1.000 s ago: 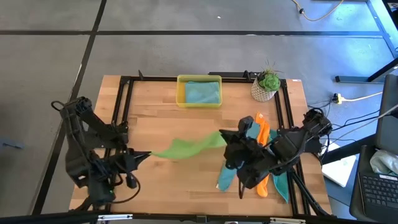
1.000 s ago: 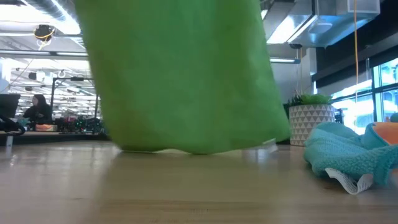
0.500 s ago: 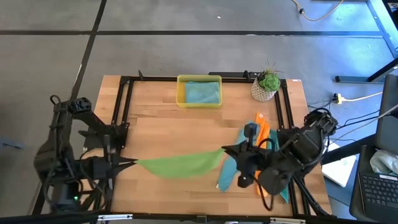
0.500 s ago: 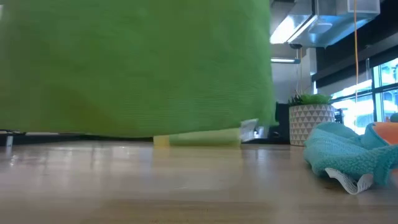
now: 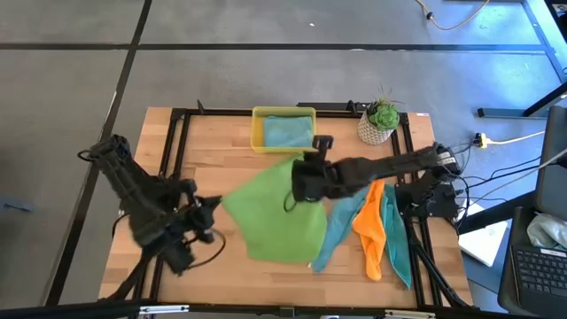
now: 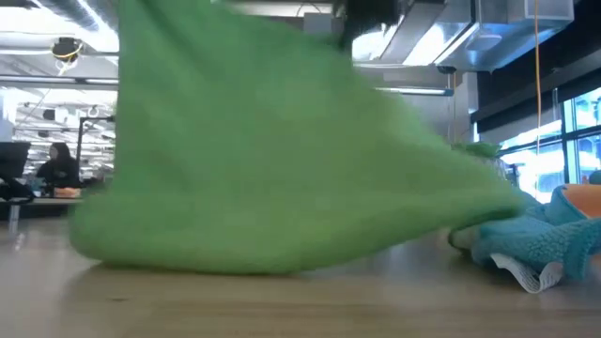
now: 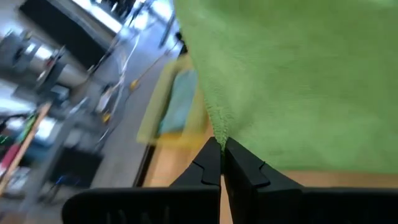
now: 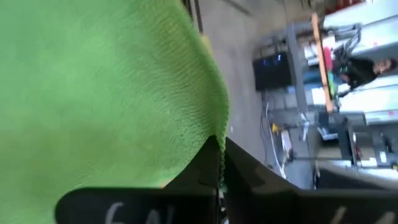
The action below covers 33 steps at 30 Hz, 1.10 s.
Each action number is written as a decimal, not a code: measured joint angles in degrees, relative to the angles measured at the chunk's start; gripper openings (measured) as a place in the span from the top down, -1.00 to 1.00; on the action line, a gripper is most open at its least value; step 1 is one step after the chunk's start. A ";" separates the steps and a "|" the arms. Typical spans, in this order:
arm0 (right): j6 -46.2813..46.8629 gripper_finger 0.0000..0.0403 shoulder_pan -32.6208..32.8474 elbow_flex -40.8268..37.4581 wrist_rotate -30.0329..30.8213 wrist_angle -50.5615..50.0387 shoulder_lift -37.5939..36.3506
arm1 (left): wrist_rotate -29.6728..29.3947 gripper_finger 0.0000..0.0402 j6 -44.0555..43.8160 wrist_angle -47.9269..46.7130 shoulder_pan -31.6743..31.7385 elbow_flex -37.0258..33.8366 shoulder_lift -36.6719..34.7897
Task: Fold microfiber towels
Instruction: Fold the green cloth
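Observation:
A lime green microfiber towel (image 5: 282, 217) is spread between my two grippers over the table's middle. In the low view the green towel (image 6: 272, 160) sags to the tabletop. My left gripper (image 5: 215, 206) is shut on the towel's left corner. My right gripper (image 5: 295, 184), on an arm stretched in from the right, is shut on its far corner. A teal towel (image 5: 341, 226), an orange towel (image 5: 370, 232) and a second teal towel (image 5: 395, 241) lie crumpled at the right. Another teal towel (image 5: 288, 131) lies in the yellow tray (image 5: 257, 133). My left gripper pinches a corner of the green towel (image 7: 217, 132) between its two fingers (image 7: 208, 165), coming from the table's left and slanting down. The cloth fans out from the fingertips. My right gripper pinches another corner of the green towel (image 8: 213, 132) between its fingers (image 8: 205, 163), slanting down from the right. The edge between the two corners runs above the table, and the rest trails toward the near edge.
A potted plant (image 5: 379, 120) in a white pot stands at the far right, next to the tray. A black frame (image 5: 177, 142) runs along the table's left, far and right sides. Bare wood (image 5: 221, 168) lies left of the tray.
Both grippers dipped toward the near edge with the towel stretched between them. They then swung toward the far edge, the right one much farther and leftward. The green towel, first a narrow band, has spread out wide, its body trailing toward the near edge.

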 joint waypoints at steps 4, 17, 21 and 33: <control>-8.19 0.96 -5.04 -8.70 -3.06 14.17 0.00 | 2.84 1.00 -2.04 0.02 4.23 -6.72 -1.36; -22.80 0.96 -13.58 -20.08 -16.86 42.73 0.02 | 11.55 1.00 -8.10 0.01 8.70 -18.69 -1.69; -24.85 0.96 -14.79 -20.74 -14.52 42.91 0.02 | 9.33 1.00 -10.24 0.00 8.77 -20.45 -1.69; -30.24 0.96 -8.91 -20.76 -14.95 45.35 -10.12 | 9.47 1.00 -6.19 0.00 4.72 -8.57 -1.69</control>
